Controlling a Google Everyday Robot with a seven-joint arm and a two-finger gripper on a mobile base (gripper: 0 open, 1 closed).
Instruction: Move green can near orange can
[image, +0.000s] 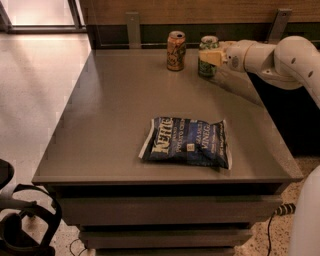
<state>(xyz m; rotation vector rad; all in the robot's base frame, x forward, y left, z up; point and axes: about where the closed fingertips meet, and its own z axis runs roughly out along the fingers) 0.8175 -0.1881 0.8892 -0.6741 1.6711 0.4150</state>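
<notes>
Pincer (210, 57), reaching in from the right at the far edge of the bench (115, 115), opening at the green can (206, 69), which is upright. Orange can (176, 50) stands just left of it, not touching. Blue chip bag (187, 141) lies flat towards the front, well apart from both cans

The tool (214, 56) sits right at the green can (204, 67) and covers its right side, so the pattern there's hidden. The arm (295, 60) behind the tool gets cut off at the right edge. On the orange can (175, 50), just left of the tool, the lettering's too small to read.
</notes>
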